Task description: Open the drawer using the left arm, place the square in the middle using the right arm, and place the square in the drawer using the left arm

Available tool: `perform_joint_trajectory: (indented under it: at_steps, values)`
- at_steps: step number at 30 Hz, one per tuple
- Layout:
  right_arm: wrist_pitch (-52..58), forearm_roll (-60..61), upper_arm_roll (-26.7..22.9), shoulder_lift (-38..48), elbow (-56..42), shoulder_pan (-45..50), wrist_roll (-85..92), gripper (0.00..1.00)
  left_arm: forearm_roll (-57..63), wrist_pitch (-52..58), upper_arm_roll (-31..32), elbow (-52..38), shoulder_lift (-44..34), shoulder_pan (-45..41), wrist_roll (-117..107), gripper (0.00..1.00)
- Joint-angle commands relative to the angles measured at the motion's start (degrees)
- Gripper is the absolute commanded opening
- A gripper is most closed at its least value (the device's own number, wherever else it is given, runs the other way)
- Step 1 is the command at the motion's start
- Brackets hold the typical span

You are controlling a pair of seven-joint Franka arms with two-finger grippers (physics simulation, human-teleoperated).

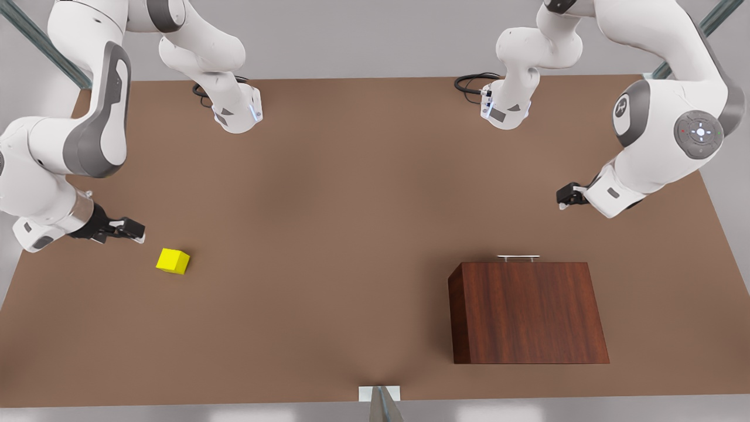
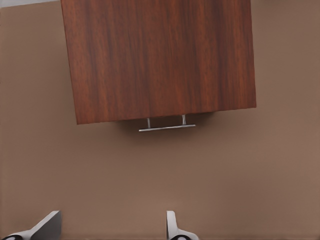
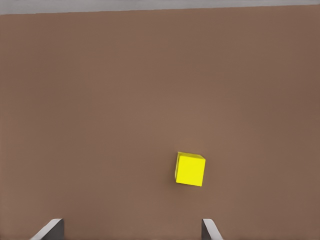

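Note:
The square (image 1: 173, 261) is a small yellow cube lying on the table at the front view's left. My right gripper (image 1: 132, 230) hovers open just beside it, and the square (image 3: 190, 169) lies ahead of the spread fingertips (image 3: 50, 230). The wooden box (image 1: 527, 310) stands at the front view's right with the drawer pushed in, so that only its silver handle (image 1: 518, 257) sticks out. My left gripper (image 1: 565, 198) hangs open above the table some way from that handle (image 2: 166, 127), facing the box (image 2: 160, 57). The middle (image 1: 328, 234) is bare brown tabletop.
Both arm bases (image 1: 237, 111) (image 1: 504, 108) stand at the table's far edge. A small metal bracket (image 1: 379, 395) sits at the near edge. Open tabletop lies between the square and the box.

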State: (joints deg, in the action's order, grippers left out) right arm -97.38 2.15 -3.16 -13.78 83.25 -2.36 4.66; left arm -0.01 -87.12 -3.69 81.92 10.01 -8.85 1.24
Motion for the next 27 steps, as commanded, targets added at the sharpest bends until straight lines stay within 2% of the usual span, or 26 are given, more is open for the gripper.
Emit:
perform_joint_trajectory:
  at_steps: [1,2,3,4,6,8,10,12,15,21,27]
  values:
    - [0.0,0.0,0.0,-0.1,0.0,0.1,0.0,1.0,0.4,0.0,0.0,-0.1,0.0,0.0,0.0,1.0]
    - [-0.1,-0.2,-0.1,-0.1,-0.4,0.2,0.0,1.0,0.1,1.5,0.0,0.0,-0.2,0.0,-0.3,1.0]
    - [-0.2,-0.1,-0.1,-0.2,-0.5,-0.1,0.0,1.0,1.0,5.4,0.1,4.2,-1.0,0.0,-1.8,1.0]
    - [-1.0,-0.3,-0.1,-0.3,-0.2,0.2,0.0,1.0,0.2,3.8,0.6,6.8,-1.0,-0.2,-21.1,1.0]
    - [-2.6,-0.2,-0.1,-3.8,0.0,0.4,-0.3,1.0,-5.8,-21.4,0.6,25.7,-5.9,-1.4,-56.9,1.0]
    - [-5.1,0.0,0.0,-6.8,0.1,0.7,-0.4,1.0,-5.5,-33.9,0.5,34.0,-7.6,-1.7,-74.5,1.0]
    - [-5.3,0.1,0.0,-8.8,0.2,0.5,-0.9,1.0,-5.9,-45.3,0.5,40.9,-8.3,-1.8,-78.8,1.0]
    - [-6.5,0.2,0.0,-10.5,1.7,0.0,-0.9,1.0,-5.7,-51.8,0.5,45.8,-9.1,-1.8,-79.4,1.0]
    - [-9.8,3.6,-0.1,-9.8,9.0,0.0,-3.7,1.0,-5.3,-57.8,0.5,49.9,-9.3,-1.8,-79.2,1.0]
    - [-13.3,2.9,-0.5,-11.9,13.0,-0.2,-23.9,1.0,-5.0,-71.5,0.6,57.0,-8.9,-2.8,-78.4,1.0]
    - [-19.6,3.3,-0.4,-14.0,16.8,-3.4,-19.4,1.0,-1.7,-72.9,0.6,56.6,-6.6,-2.8,-79.2,1.0]
